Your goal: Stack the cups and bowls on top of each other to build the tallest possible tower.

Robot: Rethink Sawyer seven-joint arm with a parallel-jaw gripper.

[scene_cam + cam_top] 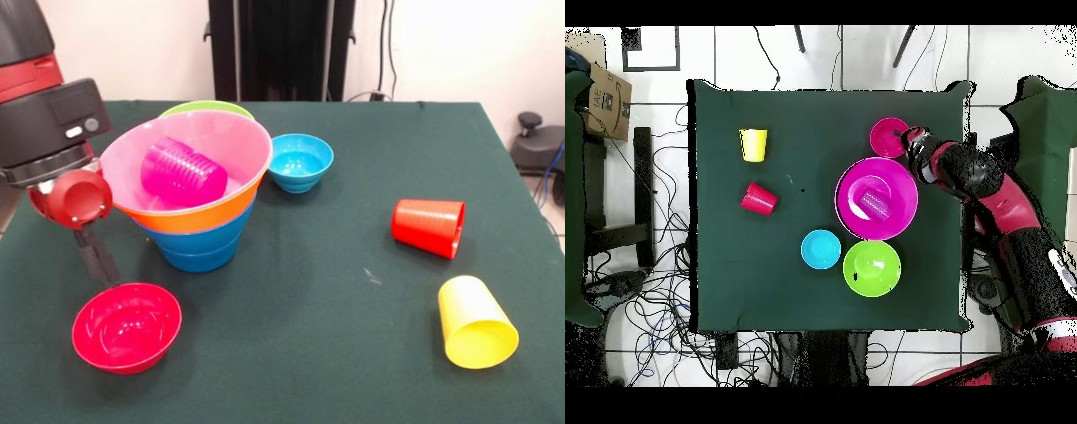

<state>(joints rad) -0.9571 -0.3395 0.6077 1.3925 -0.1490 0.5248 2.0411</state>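
Jaws: state cannot be told; poised just above red bowl's far rim. Tower: blue base, orange, pink on top, purple cup lying inside. Green bowl behind; light-blue bowl beside. Red cup, yellow cup toppled on counter.

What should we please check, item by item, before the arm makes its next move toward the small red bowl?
1. End effector near the small red bowl: ok, it hangs just above the bowl's far rim in the front view.
2. End effector open for a grasp: cannot tell.
3. Small red bowl upright and free: ok, nothing in it or touching it.
4. Tower steady: not ok, the pink bowl and orange bowl sit tilted on the blue base.
5. Tower top free: not ok, the purple cup lies on its side inside the pink bowl.
6. Red cup and yellow cup ready: not ok, both lie on their sides.
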